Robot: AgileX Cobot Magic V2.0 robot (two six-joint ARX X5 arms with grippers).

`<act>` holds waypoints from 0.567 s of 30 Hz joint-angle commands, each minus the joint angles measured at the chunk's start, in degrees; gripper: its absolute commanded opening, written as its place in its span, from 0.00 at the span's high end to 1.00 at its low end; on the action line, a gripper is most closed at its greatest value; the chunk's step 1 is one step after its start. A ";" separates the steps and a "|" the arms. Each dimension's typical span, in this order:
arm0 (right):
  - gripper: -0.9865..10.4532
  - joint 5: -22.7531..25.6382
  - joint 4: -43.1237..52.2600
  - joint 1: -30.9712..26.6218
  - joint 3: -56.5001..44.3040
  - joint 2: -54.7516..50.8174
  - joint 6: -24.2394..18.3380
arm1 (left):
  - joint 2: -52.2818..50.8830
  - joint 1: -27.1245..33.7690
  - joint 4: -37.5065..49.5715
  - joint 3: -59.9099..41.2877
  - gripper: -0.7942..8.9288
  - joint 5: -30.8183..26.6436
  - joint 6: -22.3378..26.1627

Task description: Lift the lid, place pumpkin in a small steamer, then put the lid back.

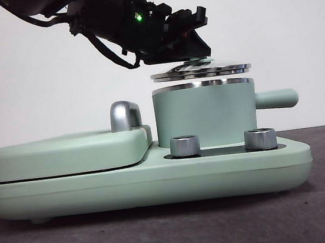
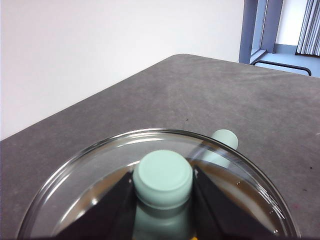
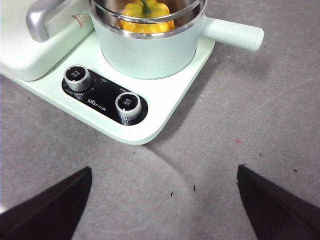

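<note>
My left gripper (image 1: 195, 49) is shut on the mint-green knob (image 2: 162, 177) of the clear glass lid (image 1: 200, 70) and holds it level, a small gap above the steel rim of the small steamer (image 1: 204, 113). In the left wrist view the lid's rim (image 2: 100, 146) curves around the knob and the pot's handle (image 2: 223, 140) shows through the glass. In the right wrist view the yellow-orange pumpkin (image 3: 146, 16) with its green stem sits inside the small steamer (image 3: 145, 52). My right gripper (image 3: 162, 200) is open and empty above the table, in front of the appliance.
The steamer stands on a long mint-green appliance base (image 1: 146, 183) with two silver knobs (image 1: 184, 145). A flat mint-green griddle cover (image 1: 65, 154) with a chrome handle (image 1: 124, 115) lies beside the pot. The table is dark grey (image 3: 240, 125).
</note>
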 commanded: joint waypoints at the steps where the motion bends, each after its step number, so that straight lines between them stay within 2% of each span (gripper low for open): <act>1: 0.52 0.26 0.22 0.26 0.15 0.17 -0.04 | 1.53 -0.55 1.66 1.86 0.91 0.24 0.33; 17: 0.52 0.28 0.24 0.26 0.15 0.17 -0.04 | 1.95 -0.33 -1.84 1.86 0.91 0.24 -2.05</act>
